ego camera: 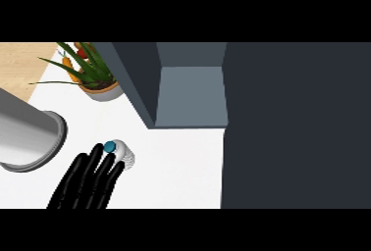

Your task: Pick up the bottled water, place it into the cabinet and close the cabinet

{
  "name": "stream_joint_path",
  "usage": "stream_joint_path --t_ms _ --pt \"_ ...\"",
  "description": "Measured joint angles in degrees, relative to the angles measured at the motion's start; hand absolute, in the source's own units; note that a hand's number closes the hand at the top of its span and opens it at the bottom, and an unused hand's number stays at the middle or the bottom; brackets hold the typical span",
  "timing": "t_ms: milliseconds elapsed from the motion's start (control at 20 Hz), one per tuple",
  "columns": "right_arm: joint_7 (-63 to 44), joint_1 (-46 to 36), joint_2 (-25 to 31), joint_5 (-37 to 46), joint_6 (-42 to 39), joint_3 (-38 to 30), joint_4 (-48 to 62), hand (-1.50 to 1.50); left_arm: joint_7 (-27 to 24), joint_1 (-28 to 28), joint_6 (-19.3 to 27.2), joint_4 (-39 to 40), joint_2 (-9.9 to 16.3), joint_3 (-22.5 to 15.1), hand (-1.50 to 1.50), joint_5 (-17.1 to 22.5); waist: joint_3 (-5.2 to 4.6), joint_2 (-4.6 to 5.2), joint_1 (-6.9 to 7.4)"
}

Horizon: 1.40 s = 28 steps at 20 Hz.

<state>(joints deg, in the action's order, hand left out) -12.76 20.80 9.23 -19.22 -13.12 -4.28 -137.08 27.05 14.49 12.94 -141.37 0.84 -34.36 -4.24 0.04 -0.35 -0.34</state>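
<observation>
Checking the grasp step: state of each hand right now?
Left hand: open, straight fingers lying against the clear plastic water bottle with the blue cap, not curled round it.
Right hand: not in view.

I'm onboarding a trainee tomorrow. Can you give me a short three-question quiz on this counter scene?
1. True or false: the bottled water already stands inside the cabinet.
2. Which hand is at the bottle? A left hand B right hand
3. Fill in: the bottle's cap is ____.

Key: 1 false, it stands on the counter; 2 A; 3 blue.
</observation>
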Motion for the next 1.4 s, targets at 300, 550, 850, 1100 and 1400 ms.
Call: stream_joint_path --t_ms 300,550,850,1100,1400 --pt "0.4 2.0 -0.3 -0.8 -1.5 -0.9 -0.3 -1.5 1.8 0.6 2.4 -0.4 0.9 -3.1 -1.5 -0.9 0.0 -0.11 -0.01" --pt "0.4 2.7 -0.1 -1.5 -2.3 -2.0 -0.3 -1.5 2.9 0.9 4.5 -0.7 2.0 -4.8 -1.5 -1.5 0.0 -0.17 0.08" --pt "0.9 3.8 -0.7 -2.4 -2.9 -2.3 -0.2 -1.5 1.8 2.0 7.2 -0.5 3.4 -4.3 -1.5 -2.0 -0.02 -0.26 0.01" --pt "1.5 4.4 -0.6 -3.1 -3.6 -3.4 -0.1 -1.5 -0.9 3.0 8.7 -0.1 5.1 -0.2 -1.5 -1.9 -0.06 -0.19 -0.08" --pt "1.9 5.5 0.2 -4.3 -4.7 -5.4 -0.1 -1.5 -4.1 5.1 8.5 0.9 7.1 5.9 -1.5 0.2 -0.12 -0.04 -0.31"
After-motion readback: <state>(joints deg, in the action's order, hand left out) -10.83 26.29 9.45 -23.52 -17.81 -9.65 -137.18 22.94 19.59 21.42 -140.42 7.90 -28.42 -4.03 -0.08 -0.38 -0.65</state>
